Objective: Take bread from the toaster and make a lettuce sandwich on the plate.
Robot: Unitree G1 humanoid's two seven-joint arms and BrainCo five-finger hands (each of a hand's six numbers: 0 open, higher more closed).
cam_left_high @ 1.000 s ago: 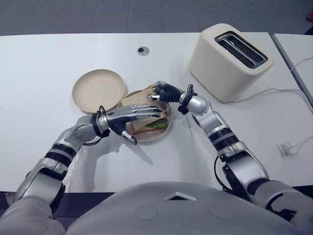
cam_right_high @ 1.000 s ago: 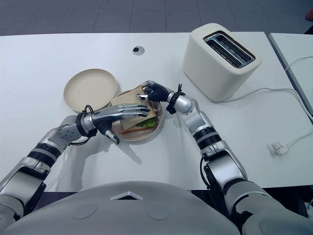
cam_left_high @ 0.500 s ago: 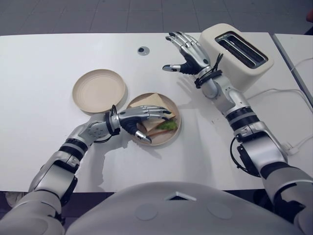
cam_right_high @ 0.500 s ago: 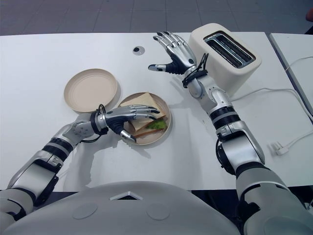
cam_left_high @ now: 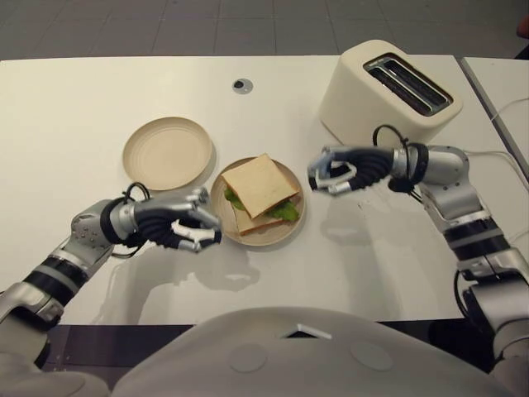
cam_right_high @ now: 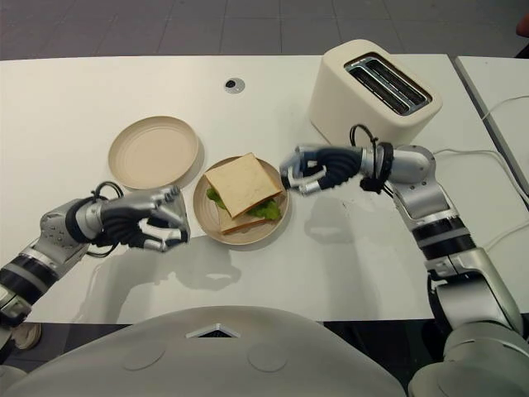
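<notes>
White surface [cam_left_high: 83,99] carries the plate [cam_left_high: 269,241] with its finished-looking sandwich [cam_left_high: 258,184]. Left hand [cam_left_high: 178,227] and right hand [cam_left_high: 339,169] flank the plate, curled and empty, presumably to keep clear of it.

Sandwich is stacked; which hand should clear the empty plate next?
Left. The left hand is nearer the empty plate; the right hand would probably have to cross the sandwich. Both are curled, holding nothing.

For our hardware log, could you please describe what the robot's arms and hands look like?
Both arms are silver segments with black joint bands. The left hand and right hand have silver backs, black-and-silver fingers and thin black cables looped at the wrists.
</notes>
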